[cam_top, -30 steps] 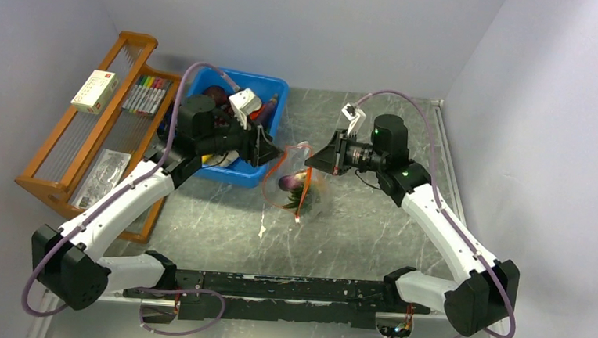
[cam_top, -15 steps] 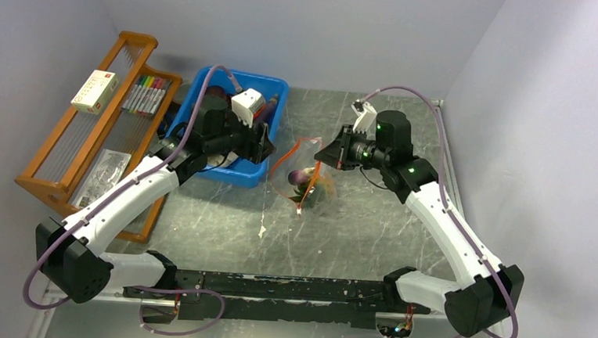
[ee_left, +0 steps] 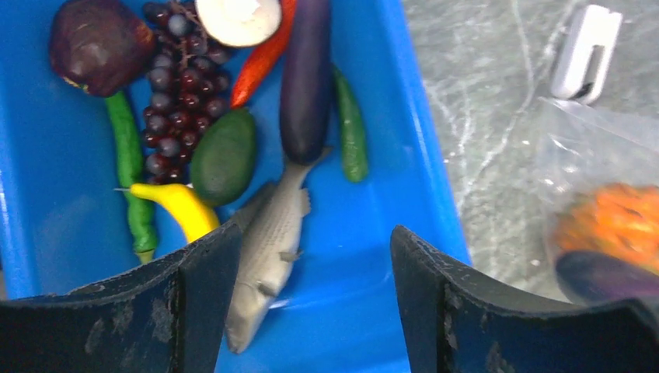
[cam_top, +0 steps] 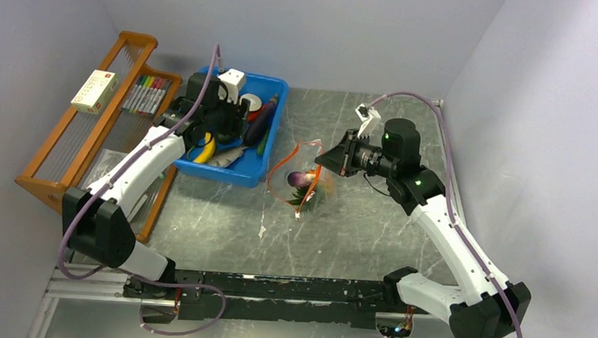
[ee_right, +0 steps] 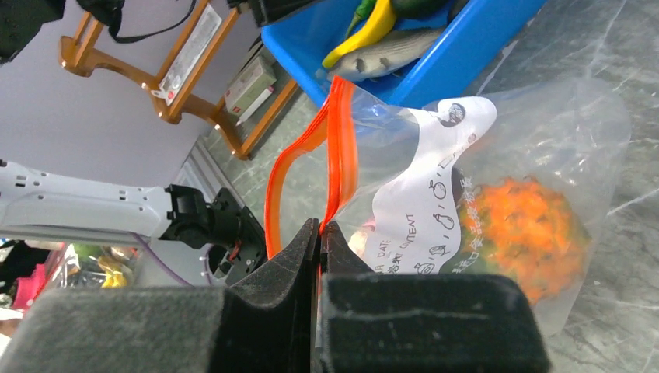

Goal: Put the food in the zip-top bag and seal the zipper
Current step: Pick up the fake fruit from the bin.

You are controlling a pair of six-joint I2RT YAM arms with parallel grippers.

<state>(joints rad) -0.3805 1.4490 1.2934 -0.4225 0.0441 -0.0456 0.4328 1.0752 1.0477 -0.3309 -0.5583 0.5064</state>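
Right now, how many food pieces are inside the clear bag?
2: the orange pineapple, and the purple eggplant beside it. The white label on the bag could hide more.

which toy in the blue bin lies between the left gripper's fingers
The grey plastic fish: part of its body sits between the fingers of the open left gripper.

Open bag (ee_right: 544, 132) with pineapple (ee_right: 528, 233), eggplant (ee_left: 598, 276)
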